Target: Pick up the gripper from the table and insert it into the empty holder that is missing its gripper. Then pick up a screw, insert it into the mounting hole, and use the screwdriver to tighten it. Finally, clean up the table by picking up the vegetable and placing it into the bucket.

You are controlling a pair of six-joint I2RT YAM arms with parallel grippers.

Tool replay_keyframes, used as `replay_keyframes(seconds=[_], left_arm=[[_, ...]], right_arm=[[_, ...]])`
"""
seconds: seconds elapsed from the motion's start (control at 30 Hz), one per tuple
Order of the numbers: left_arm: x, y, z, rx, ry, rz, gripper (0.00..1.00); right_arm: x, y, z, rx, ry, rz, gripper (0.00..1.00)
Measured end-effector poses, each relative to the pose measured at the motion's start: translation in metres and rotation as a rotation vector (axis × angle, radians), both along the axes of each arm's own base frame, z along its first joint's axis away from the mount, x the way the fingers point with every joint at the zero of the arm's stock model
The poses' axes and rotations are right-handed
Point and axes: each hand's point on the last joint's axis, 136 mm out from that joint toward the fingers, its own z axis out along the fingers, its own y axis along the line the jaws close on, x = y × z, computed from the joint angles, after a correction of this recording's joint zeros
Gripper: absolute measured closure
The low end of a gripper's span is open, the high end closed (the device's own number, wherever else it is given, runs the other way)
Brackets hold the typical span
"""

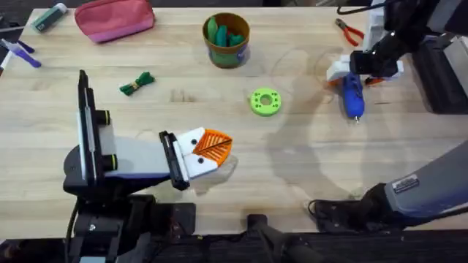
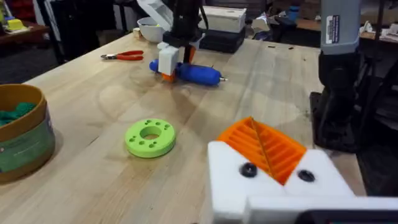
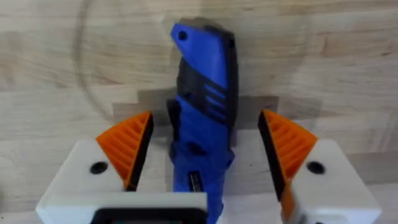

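Note:
The blue screwdriver [image 1: 354, 96] lies on the table at the right rear, its bit pointing toward the front. My right gripper [image 1: 352, 76] hangs over its handle, open. In the right wrist view the orange pads [image 3: 127, 146] stand on either side of the screwdriver [image 3: 205, 81] with a gap on each side. My left gripper [image 1: 213, 147] rests low near the front centre, its orange pads pressed together [image 2: 268, 146]. The vegetable [image 1: 137, 83] lies at the left centre. The bucket [image 1: 227, 55] stands at the rear centre with green pieces inside. The loose gripper piece, its holder and the screw are out of view.
A bright green disc [image 1: 265, 101] lies between the two grippers. Red-handled pliers [image 1: 351, 31] lie behind the right gripper. A pink pouch [image 1: 115, 18] sits at the rear left, and markers lie at the left edge. Dark equipment [image 1: 442, 73] stands at the right edge.

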Motion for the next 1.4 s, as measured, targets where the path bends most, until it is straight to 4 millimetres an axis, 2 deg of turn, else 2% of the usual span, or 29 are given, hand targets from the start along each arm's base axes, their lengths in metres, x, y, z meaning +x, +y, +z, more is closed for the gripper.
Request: replay_keyframes(seconds=[0.3, 0.67, 0.73, 0.83, 0.93, 1.1, 1.23, 1.4], left_arm=[[0.0, 0.0, 0.0, 0.0, 0.0, 0.0, 0.98], [0.0, 0.0, 0.0, 0.0, 0.0, 0.0, 0.98], [0.0, 0.0, 0.0, 0.0, 0.0, 0.0, 0.98], [0.0, 0.0, 0.0, 0.0, 0.0, 0.0, 0.98], [0.0, 0.0, 0.0, 0.0, 0.0, 0.0, 0.98], [0.0, 0.0, 0.0001, 0.0, 0.0, 0.0, 0.98], [0.0, 0.0, 0.0, 0.0, 0.0, 0.0, 0.98], [0.0, 0.0, 0.0, 0.0, 0.0, 0.0, 0.98]], right_arm=[[0.0036, -0.0006, 0.0008, -0.003, -0.015, 0.0, 0.019], [0.0022, -0.0004, 0.0005, -0.002, -0.009, 0.0, 0.101], [0.0017, -0.0003, 0.0004, -0.001, -0.007, 0.0, 0.14], [0.0017, -0.0004, 0.0004, -0.002, -0.007, 0.004, 0.266], [0.0018, -0.0002, 0.0004, -0.001, -0.007, 0.004, 0.442], [0.0045, -0.0013, 0.0012, -0.01, -0.017, 0.01, 0.877], [0.0045, -0.0014, 0.0012, -0.009, -0.017, 0.008, 0.982], [0.0044, -0.0013, 0.0012, -0.009, -0.017, 0.008, 0.975]])
